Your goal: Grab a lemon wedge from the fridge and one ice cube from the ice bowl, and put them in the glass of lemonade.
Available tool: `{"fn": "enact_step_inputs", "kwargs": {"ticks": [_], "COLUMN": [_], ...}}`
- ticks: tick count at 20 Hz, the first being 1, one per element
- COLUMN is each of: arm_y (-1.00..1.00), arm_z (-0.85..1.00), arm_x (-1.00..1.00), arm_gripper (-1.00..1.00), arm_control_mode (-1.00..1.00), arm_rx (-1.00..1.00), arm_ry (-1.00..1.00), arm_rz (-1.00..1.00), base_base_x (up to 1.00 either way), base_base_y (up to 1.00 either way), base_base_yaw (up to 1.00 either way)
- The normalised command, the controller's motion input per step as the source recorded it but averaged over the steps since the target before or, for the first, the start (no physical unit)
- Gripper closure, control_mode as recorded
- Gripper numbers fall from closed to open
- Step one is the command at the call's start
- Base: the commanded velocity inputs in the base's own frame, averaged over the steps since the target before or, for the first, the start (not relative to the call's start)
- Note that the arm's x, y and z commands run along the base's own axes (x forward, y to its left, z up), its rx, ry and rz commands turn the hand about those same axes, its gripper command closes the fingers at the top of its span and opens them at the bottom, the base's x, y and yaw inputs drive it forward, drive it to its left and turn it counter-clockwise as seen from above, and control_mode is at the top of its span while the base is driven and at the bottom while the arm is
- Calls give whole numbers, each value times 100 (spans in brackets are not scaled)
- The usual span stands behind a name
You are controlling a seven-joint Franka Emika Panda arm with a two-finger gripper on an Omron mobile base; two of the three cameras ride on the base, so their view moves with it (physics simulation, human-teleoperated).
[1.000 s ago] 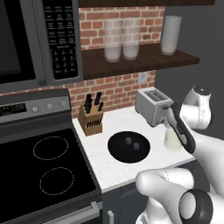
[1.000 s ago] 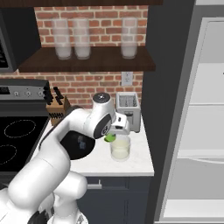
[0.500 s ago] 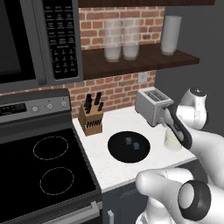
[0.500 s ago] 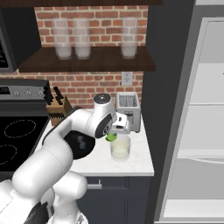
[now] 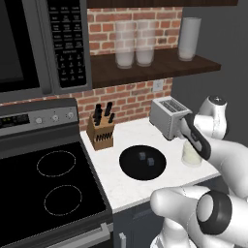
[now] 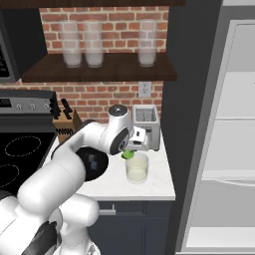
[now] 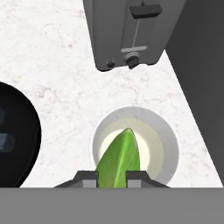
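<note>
The lemon wedge [image 7: 118, 158] sits pinched between the two dark fingertips of the gripper [image 7: 112, 176], its green pointed end hanging right over the mouth of the glass of lemonade [image 7: 135, 144]; in the right base view the wedge [image 6: 128, 155] hovers just above the rim of the tumbler [image 6: 137, 167], not yet in the liquid; the jaws are drawn in narrow on the wedge. Against half a second ago the hand has crept a little toward the glass and slightly higher, while the glass, the dish and the toaster lie where they were, and the base has not driven.

The glass [image 5: 191, 154] stands near the front right corner of the white marbled counter [image 5: 127, 189], partly hidden by the arm; the silver toaster [image 5: 167, 116] is just behind it against the brick wall; the ice bowl [image 5: 142, 162] lies to the left of the glass, well apart from it, with two small grey ice cubes [image 5: 146, 158] inside; a wooden knife block [image 5: 100, 131] stands farther left, beside the black stove top [image 5: 48, 189].

Above hangs a dark wooden shelf [image 5: 150, 68] with tall clear glasses [image 5: 125, 43]; a microwave [image 5: 43, 46] is over the stove; the fridge [image 6: 219, 129] stands open at the counter's right, showing pale shelves.
</note>
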Motion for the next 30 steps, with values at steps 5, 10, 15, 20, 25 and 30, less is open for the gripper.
{"fn": "enact_step_inputs", "kwargs": {"ticks": [5,10,15,20,25,30], "arm_y": [-12,-1,-15,-14,0,0], "arm_z": [0,0,0,0,-2,-7], "arm_x": [-4,3,14,6,18,6], "arm_gripper": [100,100,100,100,100,100], "arm_control_mode": [-100,-100,-100,-100,-100,-100], "arm_rx": [0,0,0,0,0,0], "arm_ry": [-3,-1,3,0,0,-1], "arm_rz": [0,0,2,4,0,0], "base_base_x": [0,0,0,0,0,0], "base_base_y": [0,0,0,0,0,0], "base_base_yaw": [0,0,0,0,0,0]}}
